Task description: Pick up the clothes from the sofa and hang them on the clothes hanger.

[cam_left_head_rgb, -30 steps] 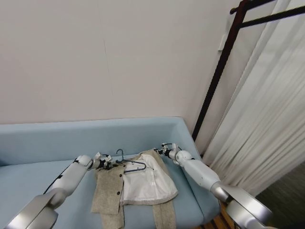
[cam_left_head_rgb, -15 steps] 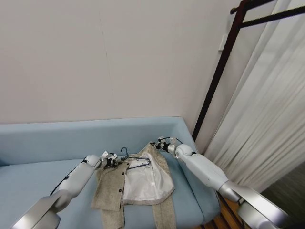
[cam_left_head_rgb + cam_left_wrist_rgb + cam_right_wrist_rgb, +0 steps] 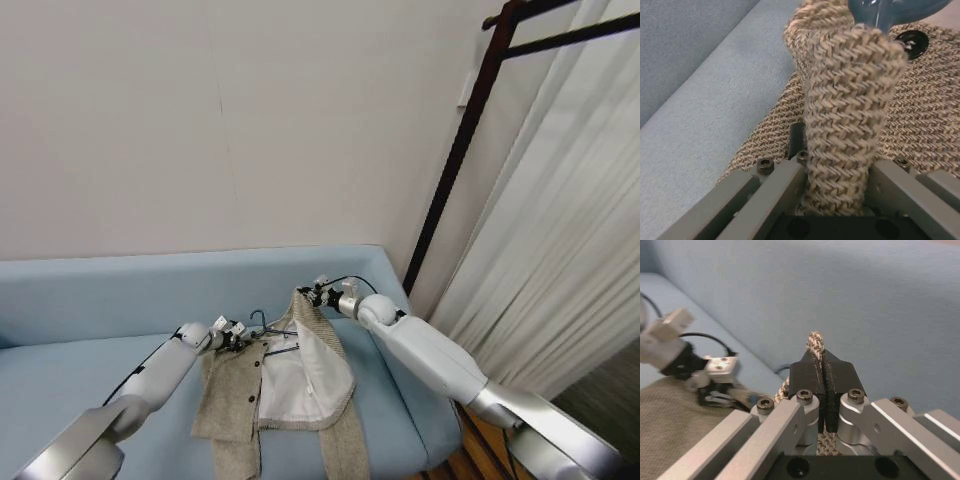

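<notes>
Jacket [image 3: 238,400] on sofa [image 3: 80,290]; rack [image 3: 457,150] beside

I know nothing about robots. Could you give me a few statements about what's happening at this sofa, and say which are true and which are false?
1. The right gripper is shut on the jacket's edge. True.
2. The jacket already hangs up. False: it lies on the sofa, one edge lifted.
3. The left gripper grips the jacket too. True.
4. The sofa is red. False: it is light blue.
</notes>
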`<state>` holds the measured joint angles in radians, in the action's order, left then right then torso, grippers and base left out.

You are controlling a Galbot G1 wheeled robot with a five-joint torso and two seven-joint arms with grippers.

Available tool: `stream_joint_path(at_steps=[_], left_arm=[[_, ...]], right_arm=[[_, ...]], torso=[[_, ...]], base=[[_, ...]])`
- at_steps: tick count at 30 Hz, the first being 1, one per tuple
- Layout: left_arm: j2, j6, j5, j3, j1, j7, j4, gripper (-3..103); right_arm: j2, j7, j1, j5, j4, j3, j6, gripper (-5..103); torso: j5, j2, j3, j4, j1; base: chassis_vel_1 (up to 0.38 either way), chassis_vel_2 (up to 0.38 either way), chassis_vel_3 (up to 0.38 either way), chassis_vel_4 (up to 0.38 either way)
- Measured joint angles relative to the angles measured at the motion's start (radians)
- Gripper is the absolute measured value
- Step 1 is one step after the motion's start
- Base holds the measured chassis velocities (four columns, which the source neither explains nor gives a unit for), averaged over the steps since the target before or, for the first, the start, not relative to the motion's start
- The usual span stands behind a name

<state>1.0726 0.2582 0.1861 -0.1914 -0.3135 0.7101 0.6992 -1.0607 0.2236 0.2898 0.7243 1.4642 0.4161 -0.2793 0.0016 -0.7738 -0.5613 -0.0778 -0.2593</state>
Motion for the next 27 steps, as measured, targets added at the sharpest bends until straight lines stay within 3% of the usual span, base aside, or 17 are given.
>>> stream_joint_path(at_steps=[11,18,20,22,25,27], left_arm=[[0.033,-0.012,-0.001,0.003,0.002,-0.012,-0.025,4],[0.038,-0.015,-0.001,0.008,0.000,-0.019,-0.027,4],[0.039,-0.016,-0.001,0.011,-0.003,-0.022,-0.025,4],[0.040,-0.016,-0.001,0.013,-0.005,-0.025,-0.024,4],[0.042,-0.017,-0.001,0.021,-0.011,-0.031,-0.020,4],[0.042,-0.017,-0.001,0.022,-0.012,-0.031,-0.019,4]], right_arm=[[-0.046,-0.055,0.056,-0.021,0.103,0.139,-0.027,1],[-0.099,-0.086,0.072,-0.054,0.068,0.195,-0.040,-2],[-0.114,-0.105,0.078,-0.066,0.040,0.215,-0.046,8],[-0.121,-0.127,0.082,-0.067,0.027,0.226,-0.049,8],[-0.127,-0.219,0.109,-0.037,0.012,0.257,-0.059,24],[-0.127,-0.230,0.117,-0.031,0.013,0.260,-0.060,29]], torso=[[-0.0001,0.000,0.000,-0.0003,0.000],[-0.0002,0.000,0.000,0.0000,0.000],[-0.0002,0.000,0.000,0.0001,0.000],[-0.0002,0.000,0.000,0.0000,0.000],[-0.0002,0.000,0.000,-0.0001,0.000],[-0.0001,0.000,0.000,-0.0001,0.000]], base=[[0.000,0.000,0.000,0.000],[0.000,0.000,0.000,0.000],[0.000,0.000,0.000,0.000],[0.000,0.000,0.000,0.000],[0.000,0.000,0.000,0.000],[0.000,0.000,0.000,0.000]])
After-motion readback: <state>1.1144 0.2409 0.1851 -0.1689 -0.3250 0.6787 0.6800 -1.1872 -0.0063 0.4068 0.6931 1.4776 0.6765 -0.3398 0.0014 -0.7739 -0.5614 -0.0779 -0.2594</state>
